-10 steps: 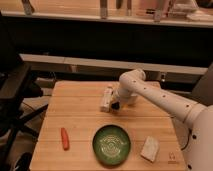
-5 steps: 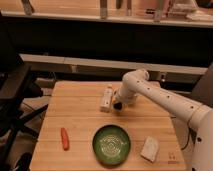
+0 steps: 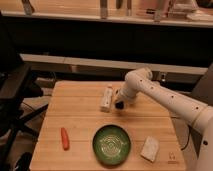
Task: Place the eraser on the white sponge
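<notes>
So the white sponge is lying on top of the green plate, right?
No. The white sponge lies on the wooden table beside the green plate, not on it; the camera view shows a gap between them. The gripper is farther back, next to the eraser.

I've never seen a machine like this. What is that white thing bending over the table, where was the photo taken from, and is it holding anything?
The white jointed thing is a robot arm, reaching in from the right. The dark tip is its gripper, which serves as its hand and is low over the wooden table. The single camera looks down on the table from the front; where it is mounted isn't known.

On the table are:
- a pale oblong block, probably the eraser, right beside the gripper
- a green plate
- a small white sponge, to the right of the plate
- an orange-red stick, at the left

The block is not gripped.
</notes>
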Tool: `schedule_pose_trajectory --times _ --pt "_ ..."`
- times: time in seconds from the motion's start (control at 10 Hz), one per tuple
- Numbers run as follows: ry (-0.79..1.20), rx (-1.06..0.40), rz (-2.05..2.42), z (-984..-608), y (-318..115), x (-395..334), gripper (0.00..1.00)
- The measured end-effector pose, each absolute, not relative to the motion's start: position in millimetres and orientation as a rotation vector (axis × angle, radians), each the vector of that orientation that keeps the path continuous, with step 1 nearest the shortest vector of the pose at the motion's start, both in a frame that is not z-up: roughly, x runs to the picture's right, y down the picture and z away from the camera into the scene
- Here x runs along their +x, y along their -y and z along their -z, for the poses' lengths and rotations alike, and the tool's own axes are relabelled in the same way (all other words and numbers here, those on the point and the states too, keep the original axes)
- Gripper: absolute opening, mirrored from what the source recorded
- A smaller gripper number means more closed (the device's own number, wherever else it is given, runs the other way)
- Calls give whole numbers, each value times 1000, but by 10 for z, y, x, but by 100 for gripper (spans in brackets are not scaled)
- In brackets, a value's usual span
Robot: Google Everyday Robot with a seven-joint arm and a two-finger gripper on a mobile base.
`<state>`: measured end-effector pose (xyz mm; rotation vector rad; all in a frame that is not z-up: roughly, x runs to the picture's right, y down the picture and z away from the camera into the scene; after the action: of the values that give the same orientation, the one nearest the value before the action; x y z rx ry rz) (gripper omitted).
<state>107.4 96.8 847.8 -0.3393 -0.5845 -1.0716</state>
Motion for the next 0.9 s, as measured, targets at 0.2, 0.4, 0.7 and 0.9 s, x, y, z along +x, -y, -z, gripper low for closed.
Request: schedule_pose_trajectory --times 0.2,0.4,0.7,0.9 --pt "582 -339 1061 -8428 -989 1132 3" --pt "580 -337 1056 -8372 -1018 1134 3" --pt "572 -336 1036 -8254 -1073 1269 3" --pt "568 -336 1020 -8192 -1107 1358 3"
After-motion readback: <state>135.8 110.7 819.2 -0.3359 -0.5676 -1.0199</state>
